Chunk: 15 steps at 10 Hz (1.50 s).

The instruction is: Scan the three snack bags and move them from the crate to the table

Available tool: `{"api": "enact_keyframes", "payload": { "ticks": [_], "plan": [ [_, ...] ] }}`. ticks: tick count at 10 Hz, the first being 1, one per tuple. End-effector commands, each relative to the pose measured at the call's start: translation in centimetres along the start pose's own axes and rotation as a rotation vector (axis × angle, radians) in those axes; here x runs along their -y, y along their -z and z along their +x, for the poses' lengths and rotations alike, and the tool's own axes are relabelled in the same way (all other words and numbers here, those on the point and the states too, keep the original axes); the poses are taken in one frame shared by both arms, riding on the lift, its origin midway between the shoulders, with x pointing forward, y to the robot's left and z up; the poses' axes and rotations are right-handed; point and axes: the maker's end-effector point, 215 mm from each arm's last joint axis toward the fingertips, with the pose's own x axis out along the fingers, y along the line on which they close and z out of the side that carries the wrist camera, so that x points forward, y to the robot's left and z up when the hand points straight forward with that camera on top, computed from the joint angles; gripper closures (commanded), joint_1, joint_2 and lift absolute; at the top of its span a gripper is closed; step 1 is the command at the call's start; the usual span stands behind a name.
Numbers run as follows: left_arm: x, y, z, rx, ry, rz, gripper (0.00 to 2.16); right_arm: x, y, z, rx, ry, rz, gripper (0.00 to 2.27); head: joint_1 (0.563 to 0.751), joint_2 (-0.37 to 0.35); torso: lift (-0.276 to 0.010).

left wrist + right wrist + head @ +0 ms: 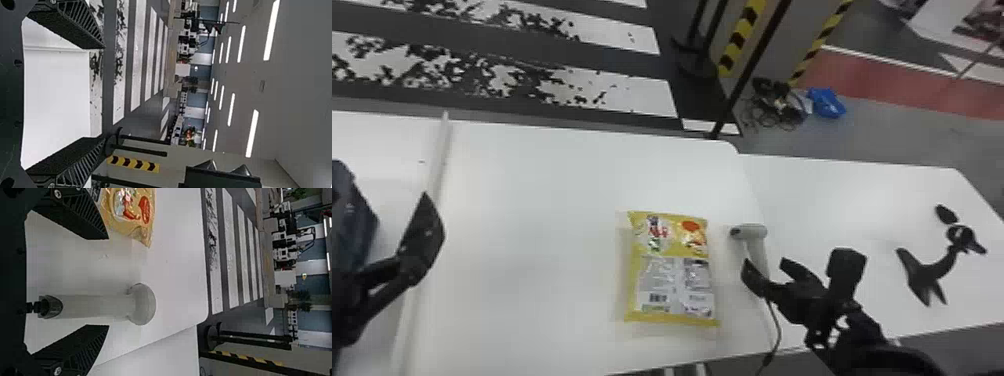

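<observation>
The glossy yellow plastic snack bag (672,270) lies flat towards the near right corner of the smooth white table (532,225), likely light, crinkly and slippery, best held gently across its sides lest the contents crush. The black right gripper (108,282), wide open and empty, straddles the rigid, pale-grey scanner (94,306); the black left gripper (105,93) is open and empty.

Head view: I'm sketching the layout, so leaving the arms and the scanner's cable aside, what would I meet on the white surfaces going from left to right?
Crate → white strip → snack bag → scanner → black stand.
</observation>
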Motion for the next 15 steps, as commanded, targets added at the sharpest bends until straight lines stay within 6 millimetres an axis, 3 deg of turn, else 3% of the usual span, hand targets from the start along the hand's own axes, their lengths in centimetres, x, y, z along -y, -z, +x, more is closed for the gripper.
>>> {"api": "enact_keyframes", "payload": {
  "ticks": [1, 4, 5, 6, 7, 9, 11, 13, 15],
  "plan": [
    [0.0, 0.5, -0.3, -0.012, -0.003, -0.002, 0.03, 1.1, 0.8, 1.9, -0.028, 0.013, -0.003, 0.08, 0.695, -0.350, -0.062],
    [-0.3, 1.7, -0.6, -0.038, -0.015, 0.013, 0.03, 2.2, 1.2, 4.9, -0.046, 0.013, 0.002, 0.17, 0.695, -0.350, -0.062],
    [-0.1, 1.7, -0.5, -0.037, -0.013, 0.017, 0.03, 1.9, 1.3, 5.7, -0.059, 0.008, -0.007, 0.58, 0.695, -0.350, -0.062],
    [0.3, 1.7, -0.4, -0.038, -0.007, 0.013, 0.03, 1.7, 1.8, 6.5, -0.083, 0.008, -0.014, 1.56, 0.695, -0.350, -0.062],
    [0.4, 1.7, -0.1, -0.041, -0.003, 0.017, 0.03, 1.3, 2.4, 6.8, -0.107, 0.005, -0.021, 2.07, 0.695, -0.350, -0.062],
    [0.2, 3.5, 0.3, -0.076, -0.005, 0.028, 0.03, 0.7, 2.8, 7.0, -0.115, -0.001, -0.032, 2.22, 0.695, -0.350, -0.062],
    [0.2, 3.6, 0.5, -0.076, -0.001, 0.016, 0.03, 0.7, 2.2, 5.8, -0.083, 0.031, -0.050, 2.24, 0.695, -0.350, -0.062],
    [0.3, 3.5, 0.6, -0.074, 0.011, 0.018, 0.03, -0.5, 0.2, 1.1, -0.015, 0.071, -0.022, 2.24, 0.695, -0.350, -0.062],
    [-0.6, 3.5, 1.1, -0.068, 0.000, 0.006, 0.03, -4.4, -2.5, -4.5, 0.073, 0.037, 0.035, 2.24, 0.695, -0.350, -0.062]
  ]
}}
